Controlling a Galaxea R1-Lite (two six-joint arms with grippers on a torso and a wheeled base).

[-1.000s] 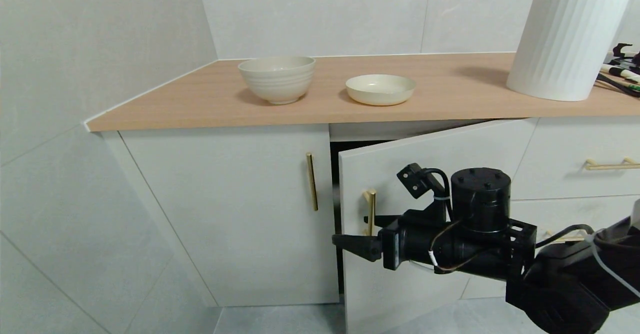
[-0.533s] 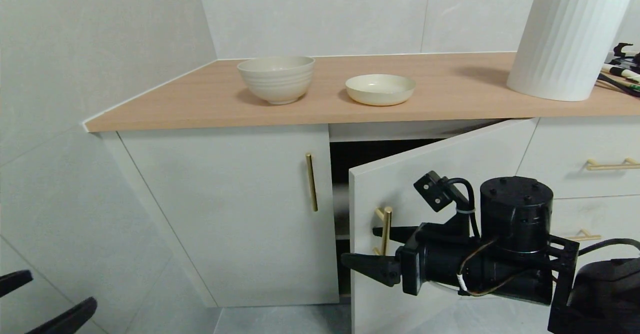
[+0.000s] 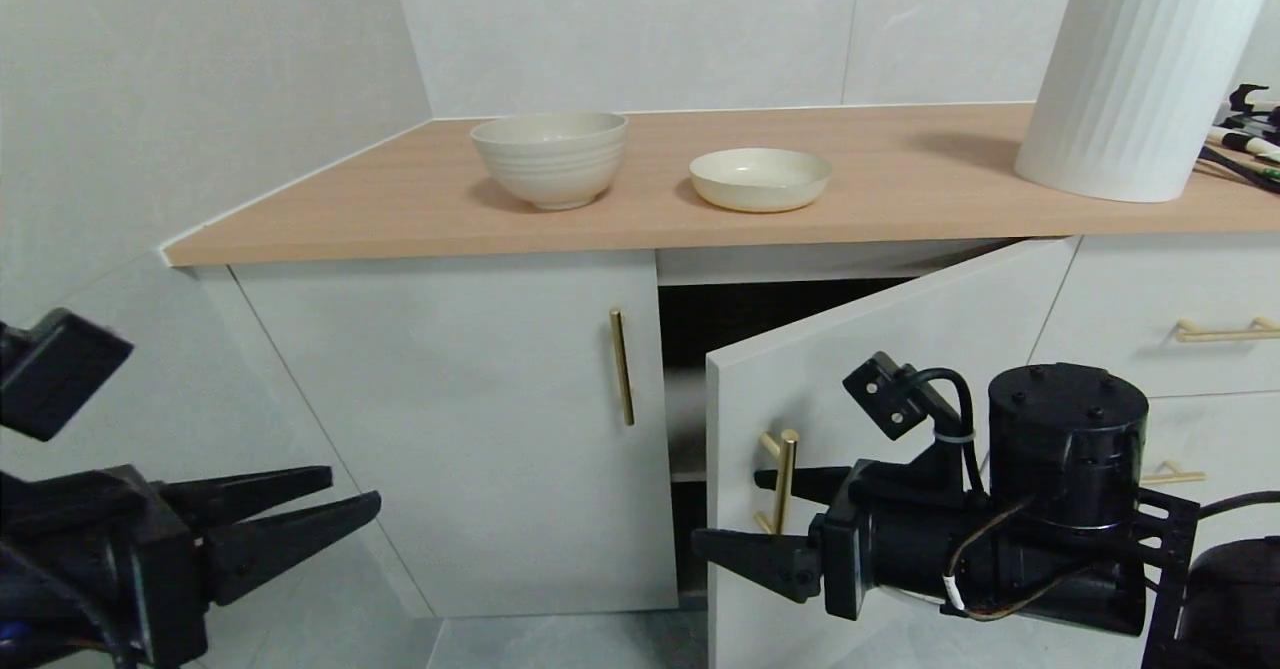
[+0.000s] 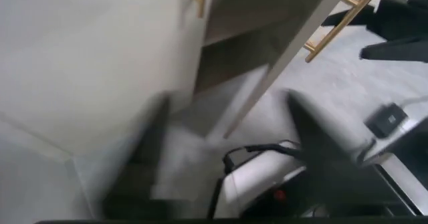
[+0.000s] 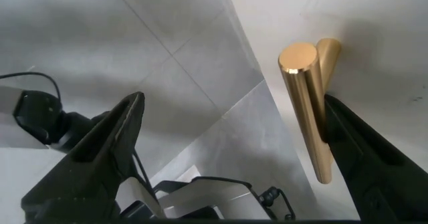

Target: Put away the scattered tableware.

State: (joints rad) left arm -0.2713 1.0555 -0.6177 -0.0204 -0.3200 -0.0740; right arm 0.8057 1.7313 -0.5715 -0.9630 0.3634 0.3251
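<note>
Cabinet front: the right-hand door [image 3: 900,339] stands ajar, hinged at its far side, with a dark opening behind it. The left-hand door [image 3: 450,419] is closed. The head view gives the opening as shadow; the left wrist view looks in under the ajar door and picks out an inner shelf [image 4: 234,30] and pale floor tile [image 4: 267,110] below.

The right gripper [image 3: 728,509] is at the ajar door's free edge, fingers spread and released. In the head view one finger lies behind the brass handle [image 3: 784,479] and one lower, in front of it. The right wrist view confirms that the bar [image 5: 307,110] stands between the two fingers, close against one and well apart from the other, unclamped.

The left gripper [image 3: 354,485] hangs low beside the closed door, jaws parted, holding nothing. Its wrist view is blurred.

Room: pale tiled walls [image 3: 620,29] meet in a corner. A wooden countertop [image 3: 900,179] runs along them. On it, at the right, is a tall white ribbed container [image 3: 1130,79]. The tableware lies above the doors: a cream bowl [image 3: 549,158], and near it to the right a shallow cream dish [image 3: 760,178], both upright and apart. Drawers with brass pulls [image 3: 1225,328] sit at the right. Pens [image 3: 1245,144] lie at the counter's right edge.
</note>
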